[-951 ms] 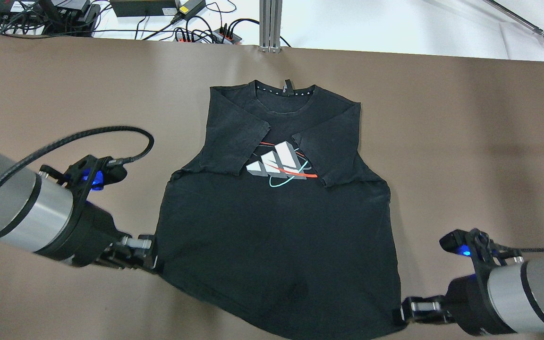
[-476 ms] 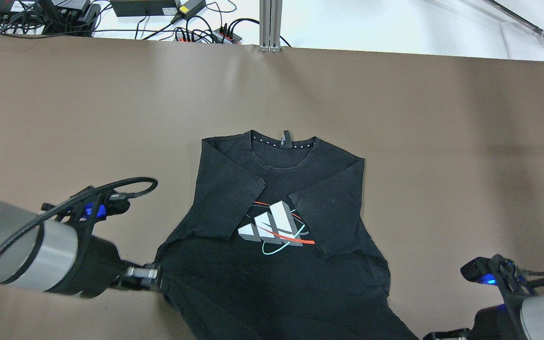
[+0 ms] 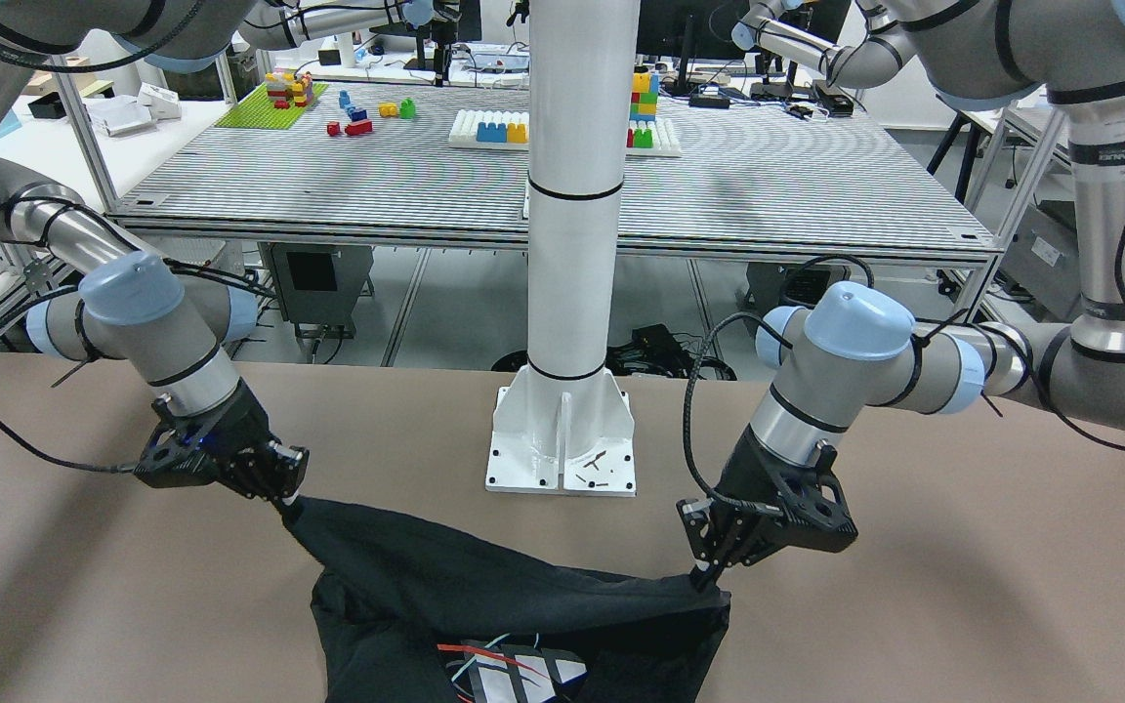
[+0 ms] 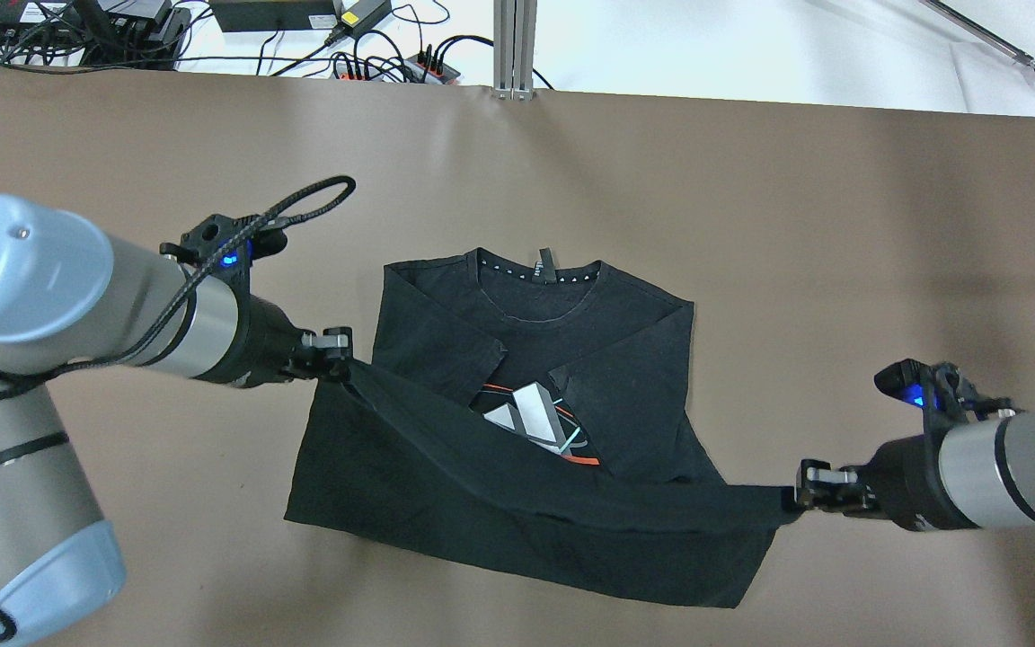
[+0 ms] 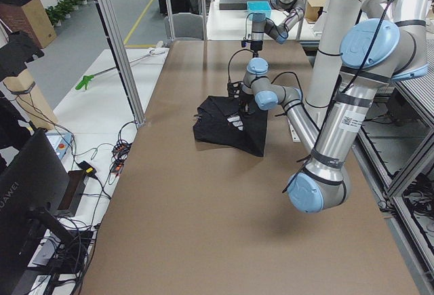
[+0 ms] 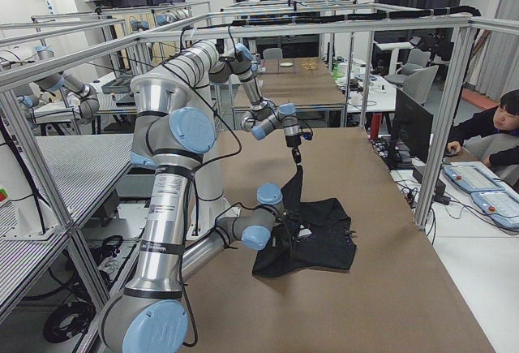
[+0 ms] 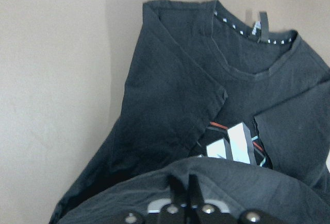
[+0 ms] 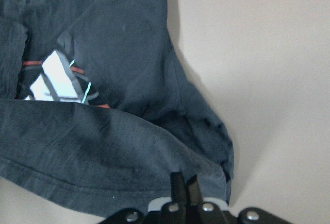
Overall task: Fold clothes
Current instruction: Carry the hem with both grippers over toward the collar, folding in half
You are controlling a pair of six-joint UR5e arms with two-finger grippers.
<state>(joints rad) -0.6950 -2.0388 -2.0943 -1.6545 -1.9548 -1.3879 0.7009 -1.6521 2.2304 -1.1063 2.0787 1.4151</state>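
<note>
Overhead exterior: left fingers (image 4: 339,361) and right fingers (image 4: 807,496) clamp the shirt (image 4: 517,539); we carry its hem (image 4: 571,487) level to the collar (image 4: 543,301).

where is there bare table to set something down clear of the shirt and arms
Bare table spans the far edge beyond the shirt and the far right corner, past the right end effector. Crowded: the near middle, where it and the left end effector hold the hem up.
</note>
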